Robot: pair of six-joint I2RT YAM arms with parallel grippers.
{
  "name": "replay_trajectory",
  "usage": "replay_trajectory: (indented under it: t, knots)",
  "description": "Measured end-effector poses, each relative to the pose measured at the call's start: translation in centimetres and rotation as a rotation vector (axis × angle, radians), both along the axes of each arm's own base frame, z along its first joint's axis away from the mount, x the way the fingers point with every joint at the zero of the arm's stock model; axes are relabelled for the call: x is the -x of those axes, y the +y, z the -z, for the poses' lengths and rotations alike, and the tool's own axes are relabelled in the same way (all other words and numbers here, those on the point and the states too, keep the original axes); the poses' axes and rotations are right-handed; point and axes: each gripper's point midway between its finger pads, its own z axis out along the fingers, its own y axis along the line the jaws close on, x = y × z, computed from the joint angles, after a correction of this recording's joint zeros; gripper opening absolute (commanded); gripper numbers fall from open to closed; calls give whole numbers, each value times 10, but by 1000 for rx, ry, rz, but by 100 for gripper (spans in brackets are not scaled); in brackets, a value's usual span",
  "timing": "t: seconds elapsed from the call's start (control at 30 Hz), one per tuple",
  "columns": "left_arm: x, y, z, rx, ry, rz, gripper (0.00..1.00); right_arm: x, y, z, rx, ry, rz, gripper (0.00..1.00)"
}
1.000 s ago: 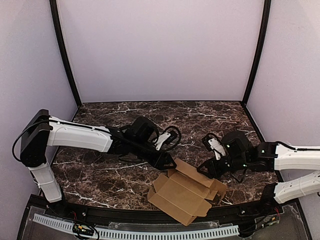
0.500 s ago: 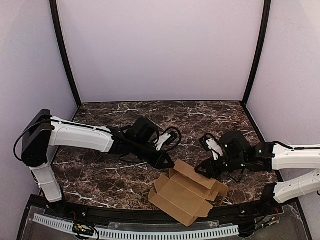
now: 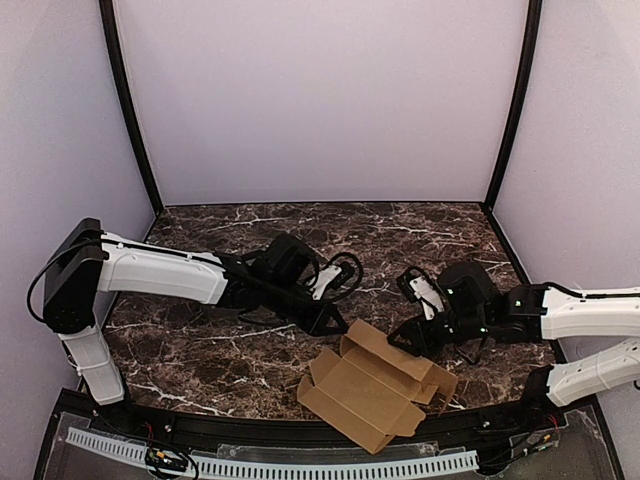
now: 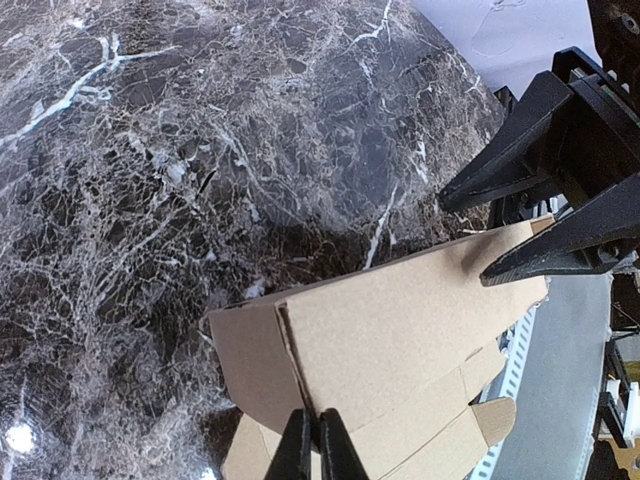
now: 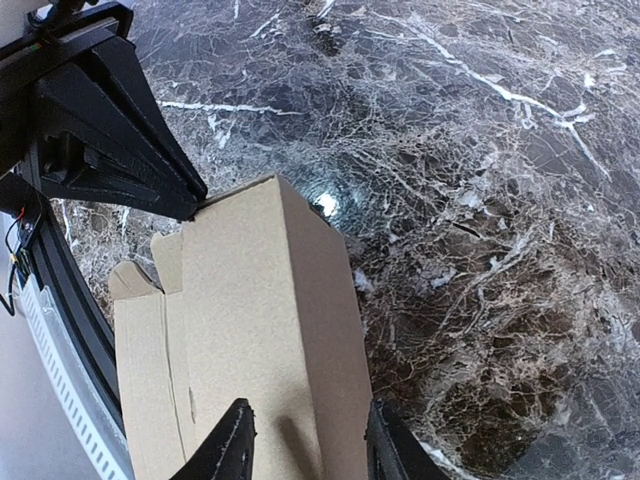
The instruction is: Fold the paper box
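The paper box (image 3: pixel 370 390) is a brown cardboard piece, partly folded, lying at the near edge of the table with its back wall raised. My left gripper (image 3: pixel 338 325) pinches the left end of that raised wall. In the left wrist view its jaws (image 4: pixel 308 445) are closed on the cardboard (image 4: pixel 400 330). My right gripper (image 3: pixel 408 338) is at the wall's right end. In the right wrist view its fingers (image 5: pixel 305 450) are spread apart over the box's panel (image 5: pixel 260 330). The right gripper also shows in the left wrist view (image 4: pixel 465 238), with one fingertip in front of the raised wall's face.
The dark marble table (image 3: pixel 200 350) is bounded by purple walls at the back and sides. A black rail with a white perforated strip (image 3: pixel 300 465) runs along the near edge, just under the box.
My right gripper has shifted a little to the left along the box's raised wall. The left gripper and the box have barely moved.
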Motion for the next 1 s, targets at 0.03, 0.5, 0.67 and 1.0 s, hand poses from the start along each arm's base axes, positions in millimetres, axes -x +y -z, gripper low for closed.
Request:
replay_trajectory:
  t: [0.03,0.5,0.67,1.0]
  knots:
    - [0,0,0,0,-1,-1,4,0,0,0,-1,-1,1,39]
    - [-8,3,1,-18,-20,-45,22,-2,-24,-24,-14,-58,87,49]
    - [-14,11,-5,-18,-49,-81,27,5,-37,-24,-8,-33,114,52]
    - [-15,37,-28,5,-140,-122,41,26,-49,-29,-34,28,94,63]
